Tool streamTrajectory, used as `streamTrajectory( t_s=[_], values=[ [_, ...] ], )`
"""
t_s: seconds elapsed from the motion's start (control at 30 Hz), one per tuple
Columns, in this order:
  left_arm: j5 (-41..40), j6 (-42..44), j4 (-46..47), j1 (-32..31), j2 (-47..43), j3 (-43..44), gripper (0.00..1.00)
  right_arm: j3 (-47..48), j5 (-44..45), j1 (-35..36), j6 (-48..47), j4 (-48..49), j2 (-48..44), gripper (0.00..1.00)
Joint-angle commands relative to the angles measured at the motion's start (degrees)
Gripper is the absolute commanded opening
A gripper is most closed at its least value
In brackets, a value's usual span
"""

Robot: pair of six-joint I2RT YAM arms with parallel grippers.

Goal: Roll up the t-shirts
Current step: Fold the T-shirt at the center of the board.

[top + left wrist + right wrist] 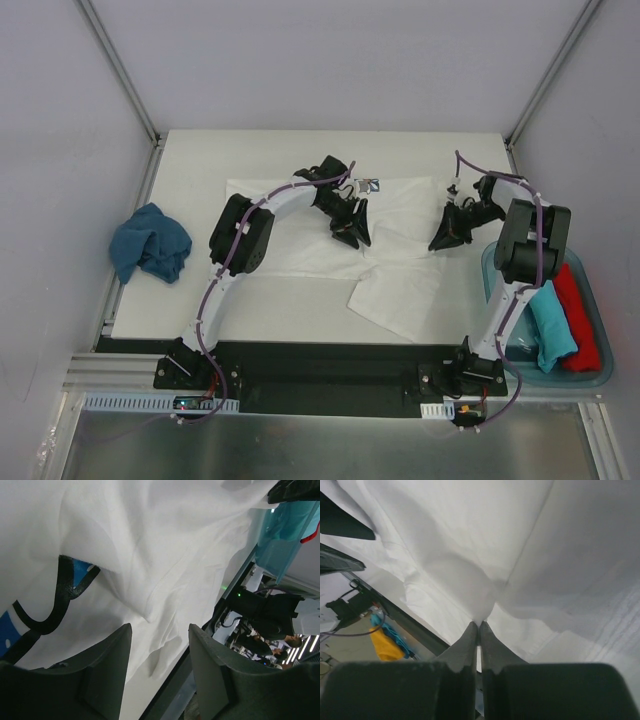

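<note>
White t-shirt (410, 215) lies flat on table (190, 160), both grippers over it.
Top cam shows fingers; on wrist cams we see right gripper (479, 626) pinched on a shirt fold, left gripper (160, 630) fingers apart.

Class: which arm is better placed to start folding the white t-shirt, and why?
Right, probably. The right gripper is shut on a pinch of the white t-shirt, ready to pull. The left gripper has its jaws open over the cloth, clamping nothing.
</note>
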Motion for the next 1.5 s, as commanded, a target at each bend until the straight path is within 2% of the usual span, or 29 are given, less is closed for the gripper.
streamTrajectory(
  t_s=[0.0,0.17,0.37,0.67,0.8,0.93,1.23,1.47],
  values=[
    [0.2,-1.0,0.0,-1.2,-0.2,-0.5,0.50,2.1,-8.9,0.1,3.4,-2.1,-1.3,0.01],
    [0.8,-1.7,0.2,-2.6,-0.6,-1.9,0.52,-2.6,-16.8,0.2,9.1,0.3,-3.1,0.01],
    [2.3,-3.5,1.4,-3.4,0.9,-2.8,0.44,-5.9,-19.0,0.2,11.8,2.4,-2.9,0.01],
    [1.3,-3.1,1.7,-3.4,1.3,-2.1,0.30,-3.8,-18.3,-0.4,11.4,2.4,-1.7,0.01],
    [1.3,-3.0,1.7,-3.4,1.4,-1.8,0.21,-4.7,-17.3,-0.4,10.9,2.0,-2.4,0.01],
    [1.8,-2.5,1.8,-3.1,1.3,-1.3,0.00,-5.5,-15.8,-0.4,9.5,0.9,-3.1,0.01],
    [7.3,-1.7,1.9,-1.3,-3.3,-5.9,0.00,-6.1,-14.7,-0.8,7.1,-2.0,-6.5,0.01],
    [8.6,-0.5,1.7,0.1,-7.6,-9.9,0.00,-8.7,-14.6,-0.8,6.1,-4.4,-8.2,0.01]
  ],
)
